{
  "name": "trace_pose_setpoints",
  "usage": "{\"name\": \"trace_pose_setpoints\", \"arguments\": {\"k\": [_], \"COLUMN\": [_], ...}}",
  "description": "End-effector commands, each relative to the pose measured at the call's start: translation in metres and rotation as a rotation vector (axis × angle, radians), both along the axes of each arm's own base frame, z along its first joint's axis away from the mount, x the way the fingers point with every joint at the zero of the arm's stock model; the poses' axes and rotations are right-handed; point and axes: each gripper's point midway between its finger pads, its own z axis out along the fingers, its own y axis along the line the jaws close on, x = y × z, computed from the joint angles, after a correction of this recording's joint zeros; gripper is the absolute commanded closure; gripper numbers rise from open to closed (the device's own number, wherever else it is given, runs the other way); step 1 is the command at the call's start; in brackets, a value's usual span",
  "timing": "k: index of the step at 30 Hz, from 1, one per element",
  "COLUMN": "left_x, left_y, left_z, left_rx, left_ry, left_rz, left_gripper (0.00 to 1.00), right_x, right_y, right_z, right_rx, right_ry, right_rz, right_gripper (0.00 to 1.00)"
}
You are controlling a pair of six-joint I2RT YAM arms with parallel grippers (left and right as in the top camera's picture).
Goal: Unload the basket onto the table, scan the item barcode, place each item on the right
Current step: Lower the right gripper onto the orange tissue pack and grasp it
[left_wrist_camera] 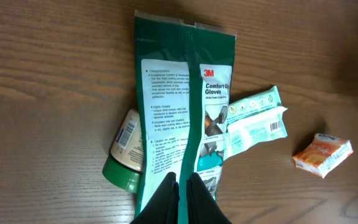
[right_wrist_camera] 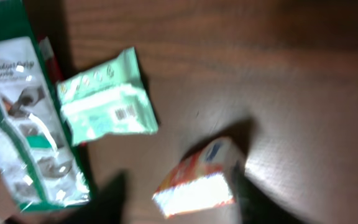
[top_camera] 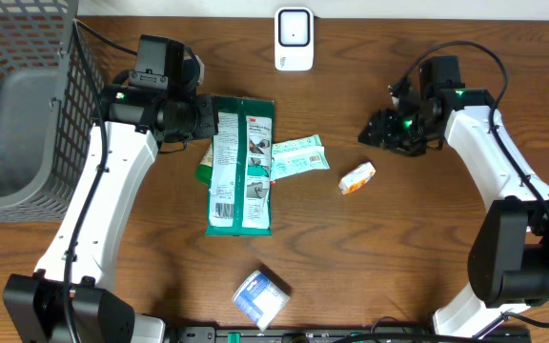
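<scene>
A flat green plastic glove packet (top_camera: 241,167), likely light, floppy and slippery, sits centre of the overhead frame on the wooden surface (top_camera: 398,257), its upper end free of the closed left gripper (left_wrist_camera: 184,183); the right gripper (top_camera: 381,129) is unclear.

Dk wood table (top_camera: 398,267), wire basket (top_camera: 27,48) L

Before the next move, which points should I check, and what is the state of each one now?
1. Left claw shut on glove pack: not ok, it is empty.
2. Glove pack free of the bottle beneath: not ok, it lies across it.
3. Right claw clear of orange packet: ok, apart in the overhead view.
4. Glove pack brought to the white device: not ok, they are apart.
</scene>
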Motion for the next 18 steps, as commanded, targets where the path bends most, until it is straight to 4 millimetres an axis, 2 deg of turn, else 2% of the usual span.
{"name": "trace_pose_setpoints", "arguments": {"k": [1,2,4,5,6,8,10,14,16,18], "left_x": [0.002,0.002,0.003,0.004,0.006,0.012,0.019,0.029,0.032,0.035], "left_y": [0.002,0.002,0.002,0.003,0.006,0.015,0.028,0.043,0.049,0.056], "left_z": [0.002,0.002,0.003,0.003,0.003,0.004,0.005,0.01,0.013,0.017], "left_rx": [0.009,0.009,0.009,0.018,0.034,0.08,0.138,0.165,0.152,0.151], "left_ry": [-0.007,-0.008,-0.011,-0.017,-0.025,-0.049,-0.08,-0.118,-0.123,-0.132], "left_rz": [-0.003,-0.003,-0.003,0.002,0.011,0.038,0.078,0.154,0.192,0.208], "left_gripper": [0.91,0.91,0.91,0.87,0.83,0.72,0.44,0.38,0.37,0.37], "right_x": [-0.003,-0.006,-0.014,-0.017,-0.02,-0.025,-0.028,-0.035,-0.038,-0.041], "right_y": [0.0,0.0,0.0,-0.001,-0.002,-0.002,0.001,0.012,0.016,0.02], "right_z": [0.014,0.014,0.011,0.01,0.008,0.006,0.006,0.006,0.004,0.002], "right_rx": [0.063,0.062,0.052,0.04,0.028,0.01,0.012,0.01,-0.014,-0.045], "right_ry": [0.033,0.045,0.086,0.104,0.117,0.133,0.152,0.181,0.195,0.199], "right_rz": [-0.052,-0.052,-0.061,-0.067,-0.067,-0.064,-0.072,-0.063,-0.065,-0.064], "right_gripper": [0.91,0.96,0.96,0.93,0.87,0.66,0.3,0.13,0.01,0.01]}}
